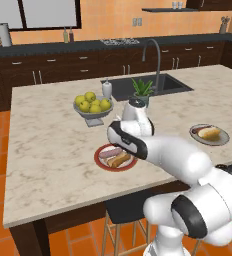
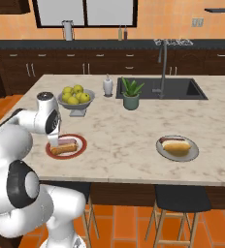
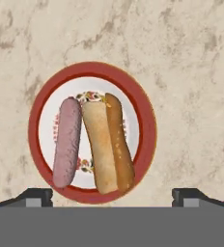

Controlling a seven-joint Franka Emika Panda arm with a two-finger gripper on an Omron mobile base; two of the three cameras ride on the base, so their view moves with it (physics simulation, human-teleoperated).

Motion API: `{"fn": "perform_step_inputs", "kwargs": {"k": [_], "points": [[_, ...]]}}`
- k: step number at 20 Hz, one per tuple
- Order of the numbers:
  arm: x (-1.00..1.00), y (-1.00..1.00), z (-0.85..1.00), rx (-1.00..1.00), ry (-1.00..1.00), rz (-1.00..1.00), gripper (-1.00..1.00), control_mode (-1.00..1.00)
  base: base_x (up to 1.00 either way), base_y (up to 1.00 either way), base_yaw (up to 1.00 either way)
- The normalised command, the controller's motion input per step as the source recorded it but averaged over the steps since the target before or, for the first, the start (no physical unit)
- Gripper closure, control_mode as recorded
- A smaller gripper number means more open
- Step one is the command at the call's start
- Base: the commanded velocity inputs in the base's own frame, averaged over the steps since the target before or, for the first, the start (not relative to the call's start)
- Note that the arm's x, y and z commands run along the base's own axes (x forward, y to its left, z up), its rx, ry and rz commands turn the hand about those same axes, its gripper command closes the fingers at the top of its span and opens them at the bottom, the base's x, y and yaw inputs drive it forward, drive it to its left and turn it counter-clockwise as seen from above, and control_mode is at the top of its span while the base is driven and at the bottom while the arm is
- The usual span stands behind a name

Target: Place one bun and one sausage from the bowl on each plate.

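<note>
Fig. End effector (image 3: 112, 195) open, holding nothing, poised directly above red-rimmed plate (image 3: 144, 116) on tabletop (image 1: 43, 130). Just below it, on that plate: sausage (image 3: 67, 142) and bun (image 3: 108, 143), side by side, touching. Beyond, to its far side, apple bowl (image 2: 75, 107) and plant (image 2: 131, 93). Well apart, off to the side, grey plate (image 2: 192, 152) w/ its own bun (image 2: 176, 147) and sausage (image 2: 168, 140). Judged step: release at 2nd plate; both plates look served. Next: lift clear w/o nudging food.
</note>
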Motion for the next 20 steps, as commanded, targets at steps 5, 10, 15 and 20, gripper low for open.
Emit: {"fn": "perform_step_inputs", "kwargs": {"k": [5, 10, 15, 20], "points": [[-0.95, -0.59, 1.00, 0.16, -0.01, -0.08, -1.00, -1.00, 0.00, 0.00, 0.00], [-0.95, -0.94, 0.84, 0.03, 0.01, -0.24, -1.00, -1.00, 0.00, 0.00, 0.00], [-0.73, -1.00, 0.35, -0.02, 0.13, -0.33, -1.00, -1.00, 0.00, 0.00, 0.00], [-0.74, -0.96, 0.00, -0.09, 0.19, -0.37, -1.00, -1.00, 0.00, 0.00, 0.00]]}}
